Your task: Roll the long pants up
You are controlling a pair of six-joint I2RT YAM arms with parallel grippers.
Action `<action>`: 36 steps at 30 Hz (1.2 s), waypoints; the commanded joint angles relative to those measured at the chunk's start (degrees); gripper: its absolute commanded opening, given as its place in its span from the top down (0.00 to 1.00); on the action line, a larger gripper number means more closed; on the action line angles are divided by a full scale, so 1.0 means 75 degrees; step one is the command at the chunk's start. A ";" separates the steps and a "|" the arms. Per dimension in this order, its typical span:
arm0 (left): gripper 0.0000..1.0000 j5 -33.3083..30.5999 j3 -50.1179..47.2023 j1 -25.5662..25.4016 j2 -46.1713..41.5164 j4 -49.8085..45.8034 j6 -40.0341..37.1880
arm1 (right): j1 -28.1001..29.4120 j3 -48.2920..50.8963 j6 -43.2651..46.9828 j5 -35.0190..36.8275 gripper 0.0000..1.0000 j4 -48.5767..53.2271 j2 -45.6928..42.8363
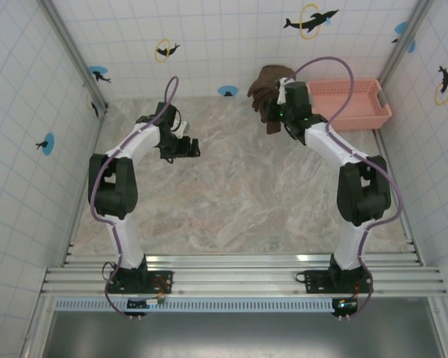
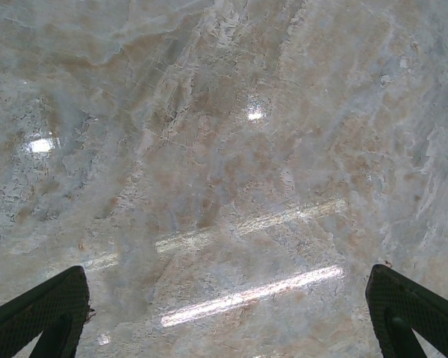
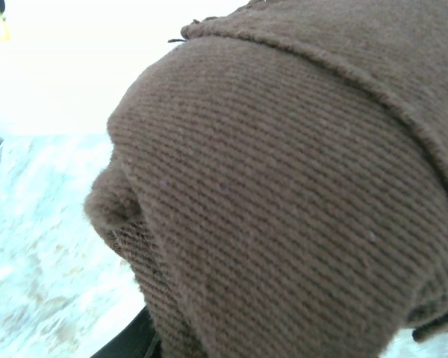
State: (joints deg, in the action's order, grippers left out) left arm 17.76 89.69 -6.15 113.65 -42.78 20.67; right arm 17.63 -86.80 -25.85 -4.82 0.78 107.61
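The left gripper [image 1: 185,147] hangs with its fingers spread wide above the marble table [image 1: 231,194], well apart from the long pants [image 1: 267,83]. The pants are bunched at the right gripper [image 1: 278,112], which clamps the cloth just beside the pink basket [image 1: 351,121].

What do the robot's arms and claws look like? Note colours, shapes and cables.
The left arm and right arm have white links, bulky black joints, and a purple cable looping along each. The left claw is black; its fingers are dark wedges with a fine mesh texture.
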 commanded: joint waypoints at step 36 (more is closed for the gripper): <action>0.03 -0.0131 0.1574 0.0034 0.0818 -0.1953 -0.0784 | -0.1586 -0.0167 0.0856 0.4761 0.74 -0.4370 0.1558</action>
State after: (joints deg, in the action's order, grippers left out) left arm 16.88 99.26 -6.09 118.08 -54.54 16.25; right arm 6.52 -83.55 -20.08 25.06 -20.05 119.07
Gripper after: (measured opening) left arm 0.974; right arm 0.337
